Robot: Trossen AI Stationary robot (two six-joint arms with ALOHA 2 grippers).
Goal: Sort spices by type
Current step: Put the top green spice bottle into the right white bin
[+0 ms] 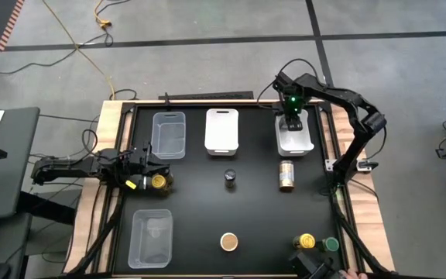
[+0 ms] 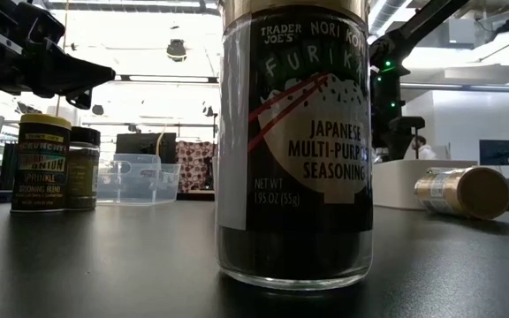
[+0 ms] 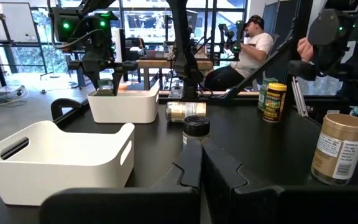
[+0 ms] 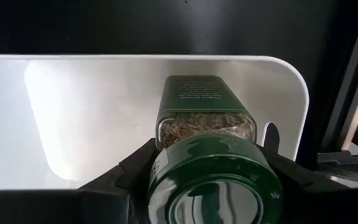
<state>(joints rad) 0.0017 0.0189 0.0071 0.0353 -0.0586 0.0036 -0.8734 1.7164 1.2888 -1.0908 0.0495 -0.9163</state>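
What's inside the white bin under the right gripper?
The white plastic bin holds nothing that I can see; one green-lidded square herb jar is held over it by the right gripper. The floor right beneath the jar is hidden.

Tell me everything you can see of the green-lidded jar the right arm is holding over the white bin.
The green-lidded jar is a small clear jar with a round, glossy dark green lid and a green label with fine print; pale dried flakes show through the wall. The right gripper holds it just below the lid, one of the jaws on each side, lid toward the wrist camera and base pointing down into the white bin. Whether its base touches the bin floor I cannot tell. In the high view the gripper hides it.
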